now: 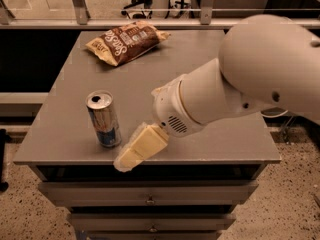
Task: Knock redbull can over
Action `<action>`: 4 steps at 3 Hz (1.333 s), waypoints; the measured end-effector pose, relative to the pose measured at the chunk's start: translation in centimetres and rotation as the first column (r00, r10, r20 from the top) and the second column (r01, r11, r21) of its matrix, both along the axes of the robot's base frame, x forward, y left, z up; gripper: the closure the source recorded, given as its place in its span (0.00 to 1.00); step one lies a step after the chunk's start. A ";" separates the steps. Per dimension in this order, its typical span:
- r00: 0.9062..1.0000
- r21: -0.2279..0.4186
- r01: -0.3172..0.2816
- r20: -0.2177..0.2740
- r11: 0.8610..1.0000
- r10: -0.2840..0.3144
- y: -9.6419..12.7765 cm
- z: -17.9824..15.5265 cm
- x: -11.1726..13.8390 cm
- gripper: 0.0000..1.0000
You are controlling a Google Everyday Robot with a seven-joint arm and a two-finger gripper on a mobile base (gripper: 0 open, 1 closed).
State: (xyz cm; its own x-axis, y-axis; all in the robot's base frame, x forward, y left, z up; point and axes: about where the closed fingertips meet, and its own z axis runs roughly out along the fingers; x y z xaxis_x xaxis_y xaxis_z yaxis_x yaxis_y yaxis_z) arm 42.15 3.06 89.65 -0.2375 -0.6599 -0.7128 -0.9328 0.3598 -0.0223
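The redbull can (103, 119) stands upright near the front left of the grey table (210, 69). It is slim, silver and blue, with a silver pull-tab top. My gripper (129, 156) has pale yellowish fingers and reaches down from the big white arm toward the table's front edge. It sits just right of and in front of the can's base, very close to it. It does not touch the can.
A brown crinkled chip bag (126, 40) lies at the back left of the table. Drawers (150, 199) are below the tabletop. A railing runs behind the table. My white arm covers part of the right half of the table.
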 end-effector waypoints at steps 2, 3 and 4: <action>0.997 0.160 0.019 0.064 0.987 -0.029 5.8 -2.0 2.8 0.00; 0.995 0.247 0.065 0.061 0.967 -0.083 8.1 -2.7 5.2 0.00; 0.990 0.305 0.099 0.066 0.947 -0.124 9.1 -2.6 6.8 0.00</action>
State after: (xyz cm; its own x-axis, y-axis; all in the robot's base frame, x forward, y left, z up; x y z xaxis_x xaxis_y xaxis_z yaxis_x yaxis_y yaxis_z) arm 48.91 12.15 87.09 -0.2283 -0.3849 -0.8943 -0.8858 0.4634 0.0267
